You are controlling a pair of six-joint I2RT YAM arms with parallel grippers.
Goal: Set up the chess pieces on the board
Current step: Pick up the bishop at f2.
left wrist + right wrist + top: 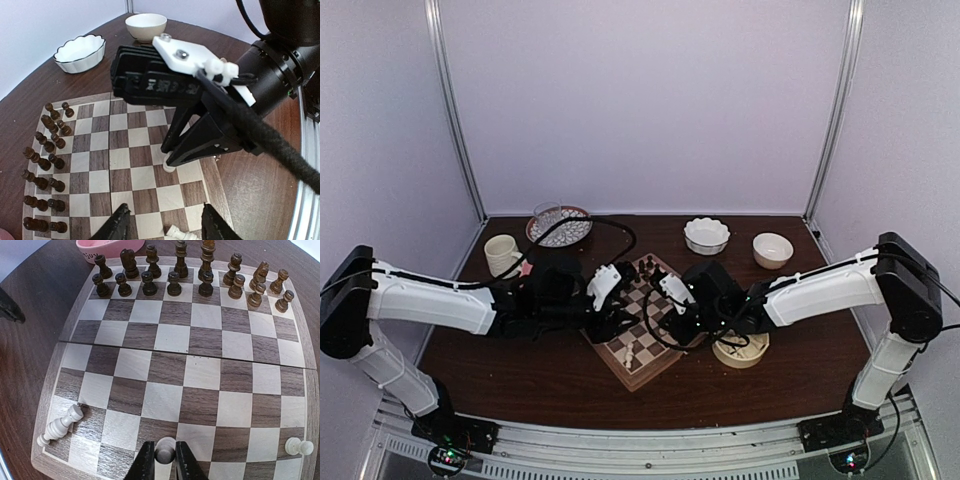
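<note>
Three cream-white turned chess pieces [60,425] sit along the near edge of the square checkered wooden board [200,375]. One upright piece [165,451] is pinched by its head in the right gripper's [165,462] clenched fingers, a taller toppled piece [179,233] lies untouched under the left gripper's [169,225] parted, empty fingers, and a lone pawn [298,446] stands towards the opposite corner, while dark brown chess figures [175,275] fill the two far rows. Light, stiff and smooth, such pieces probably roll or tip easily, so the toppled one looks best gripped around its narrow waist.
</note>
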